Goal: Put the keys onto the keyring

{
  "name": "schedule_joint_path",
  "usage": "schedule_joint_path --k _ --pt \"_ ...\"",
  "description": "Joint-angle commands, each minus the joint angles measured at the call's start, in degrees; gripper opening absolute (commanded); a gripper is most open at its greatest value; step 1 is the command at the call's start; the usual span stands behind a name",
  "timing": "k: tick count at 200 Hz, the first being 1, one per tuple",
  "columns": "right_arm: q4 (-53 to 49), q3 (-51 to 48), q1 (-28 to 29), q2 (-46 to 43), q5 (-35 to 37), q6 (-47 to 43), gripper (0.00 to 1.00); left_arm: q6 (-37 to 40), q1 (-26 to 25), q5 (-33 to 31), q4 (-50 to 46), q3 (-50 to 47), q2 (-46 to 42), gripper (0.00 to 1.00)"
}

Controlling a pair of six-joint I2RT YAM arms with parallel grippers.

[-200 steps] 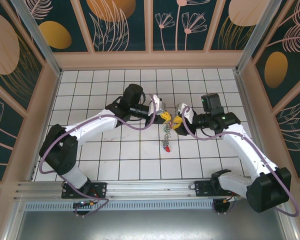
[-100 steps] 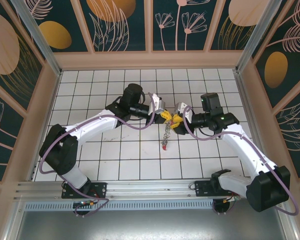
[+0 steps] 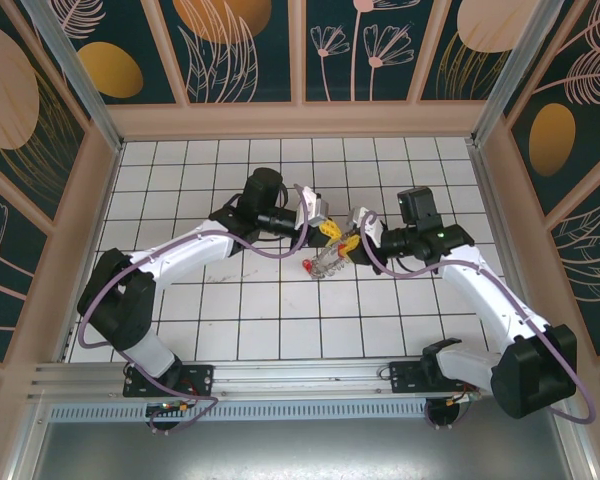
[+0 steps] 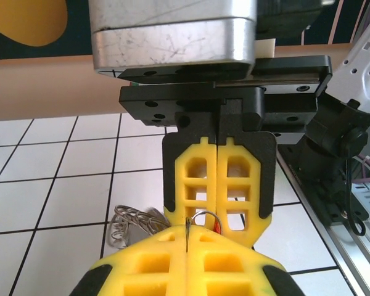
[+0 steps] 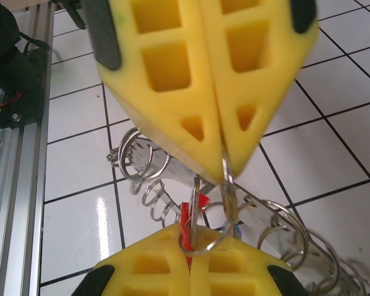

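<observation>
In the top view my two grippers meet tip to tip above the middle tiles, with the keyring (image 3: 328, 262) slung below them and a red tag (image 3: 310, 267) at its left end. My left gripper (image 4: 187, 229) is shut on a thin wire loop (image 5: 226, 185) of the keyring (image 5: 160, 161), a flat grey strip fringed with loops. My right gripper (image 5: 190, 239) is shut on a small split ring (image 5: 205, 245) at its fingertips. The left gripper (image 3: 332, 231) and right gripper (image 3: 350, 241) almost touch. The right gripper's fingers (image 4: 234, 179) face the left wrist camera.
White tiled floor (image 3: 250, 320) lies all round, boxed in by dark patterned walls in beige frames (image 3: 300, 118). An aluminium rail (image 3: 300, 375) with both arm bases runs along the near edge. A bunch of wire loops (image 4: 131, 219) hangs to the left of the left fingers.
The right gripper has shut and shifted slightly left. The keyring, which hung straight down with the red tag lowest, has swung up and leftward. The left gripper stays shut.
</observation>
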Motion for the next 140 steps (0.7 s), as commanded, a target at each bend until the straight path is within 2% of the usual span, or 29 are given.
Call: schedule_joint_path --k 1,40,81,89,111,140 --pt "-1.9 -0.3 -1.3 -1.2 -0.5 -0.8 0.0 -1.0 1.0 1.0 3.6 -0.8 -3.2 0.0" --pt "-2.7 -0.9 -2.4 -1.1 -0.5 -1.3 0.0 -2.3 1.8 1.2 5.3 -1.7 -4.2 0.0" --pt "-3.3 -2.3 -3.2 1.8 -2.9 -0.9 0.04 -10.9 1.8 1.9 17.2 -4.9 -4.3 0.0" --pt "-3.3 -2.4 -3.2 2.3 -3.6 -0.7 0.08 -12.7 1.8 2.1 19.9 -5.6 -4.3 0.0" --pt "-3.1 -2.4 -3.3 2.6 -5.3 -0.5 0.26 -15.3 1.8 2.8 23.8 -6.7 -3.7 0.0" --pt "-2.7 -1.3 -5.5 0.3 -8.4 -0.3 0.31 -15.6 1.8 3.1 25.5 -7.3 -3.3 0.0"
